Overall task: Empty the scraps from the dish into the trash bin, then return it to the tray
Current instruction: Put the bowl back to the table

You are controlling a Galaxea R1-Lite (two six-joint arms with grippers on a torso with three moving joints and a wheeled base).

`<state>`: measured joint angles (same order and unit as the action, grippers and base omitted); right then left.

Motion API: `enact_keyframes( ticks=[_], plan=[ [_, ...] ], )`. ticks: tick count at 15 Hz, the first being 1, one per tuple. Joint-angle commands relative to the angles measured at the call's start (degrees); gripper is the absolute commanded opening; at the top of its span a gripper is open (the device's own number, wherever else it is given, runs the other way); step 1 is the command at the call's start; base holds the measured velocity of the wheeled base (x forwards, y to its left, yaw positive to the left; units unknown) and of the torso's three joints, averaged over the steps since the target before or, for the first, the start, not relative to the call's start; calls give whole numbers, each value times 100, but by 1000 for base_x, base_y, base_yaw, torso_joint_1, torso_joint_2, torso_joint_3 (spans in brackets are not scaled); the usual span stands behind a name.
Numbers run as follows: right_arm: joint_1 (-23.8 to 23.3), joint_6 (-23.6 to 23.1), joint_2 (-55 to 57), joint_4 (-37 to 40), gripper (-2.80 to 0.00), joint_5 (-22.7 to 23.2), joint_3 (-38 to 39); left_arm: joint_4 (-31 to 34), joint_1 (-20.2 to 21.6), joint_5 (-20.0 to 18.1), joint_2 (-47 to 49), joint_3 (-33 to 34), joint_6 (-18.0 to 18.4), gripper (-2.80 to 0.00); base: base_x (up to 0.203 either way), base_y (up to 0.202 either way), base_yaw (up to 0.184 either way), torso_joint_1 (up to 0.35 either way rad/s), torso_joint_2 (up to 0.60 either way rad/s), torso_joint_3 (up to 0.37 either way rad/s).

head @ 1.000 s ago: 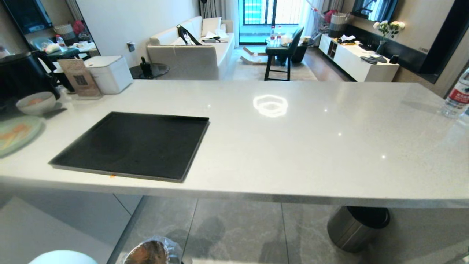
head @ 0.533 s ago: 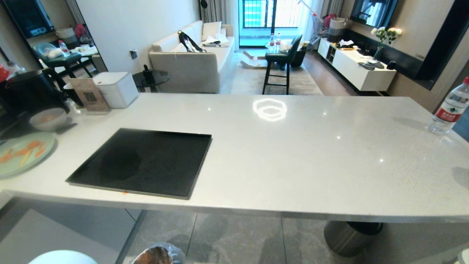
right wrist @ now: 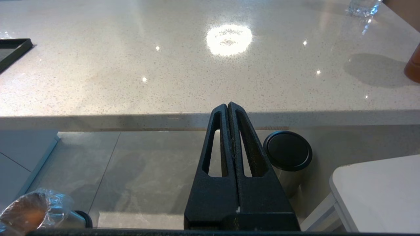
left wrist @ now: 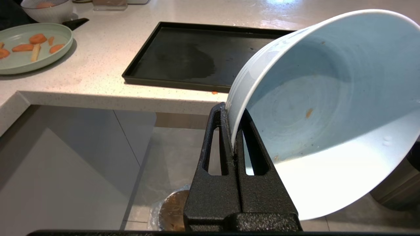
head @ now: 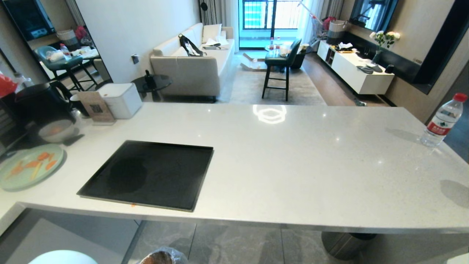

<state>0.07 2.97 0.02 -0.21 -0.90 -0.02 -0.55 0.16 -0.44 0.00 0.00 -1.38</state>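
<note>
The dish (left wrist: 328,108), a pale-blue bowl, is tipped on its side in front of the counter edge. My left gripper (left wrist: 231,113) is shut on its rim. Of the scraps, only tiny orange specks (left wrist: 308,113) cling inside it. The trash bin (left wrist: 170,211) with its clear liner stands on the floor below and holds brownish contents; its top shows at the head view's lower edge (head: 161,257). The black tray (head: 150,174) lies bare on the counter's left part. My right gripper (right wrist: 227,105) is shut on nothing, parked higher than the counter top.
A pale-green plate (head: 31,167) with carrot pieces and a grey-white bowl (head: 56,130) sit left of the tray. An orange crumb (head: 133,205) lies at the tray's front rim. A water bottle (head: 441,123) stands far right. A black-lidded steel bin (right wrist: 288,150) stands under the counter.
The whole head view has shifted as the camera rose: the counter sits lower in the picture and more of its top shows. Nothing on the counter has moved.
</note>
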Motion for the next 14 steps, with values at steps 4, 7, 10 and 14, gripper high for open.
enact_keyframes(
  ticks=[4, 7, 10, 14],
  plan=[
    [1, 1, -2, -6, -280, 2, 2, 1, 2, 0, 9, 0, -3, -280, 0, 0, 0, 145, -341, -194],
    [1, 1, -2, -6, -280, -6, 2, -7, 2, 0, 9, 0, -3, -280, 0, 0, 0, 151, -333, -189],
    [1, 1, -2, -6, -280, 2, 2, -2, 2, 0, 9, 0, -3, -280, 0, 0, 0, 70, -162, -89],
    [1, 1, -2, -6, -280, -6, -6, 2, 2, 0, 9, 0, -3, -280, 0, 0, 0, 0, 0, 0]
  ],
)
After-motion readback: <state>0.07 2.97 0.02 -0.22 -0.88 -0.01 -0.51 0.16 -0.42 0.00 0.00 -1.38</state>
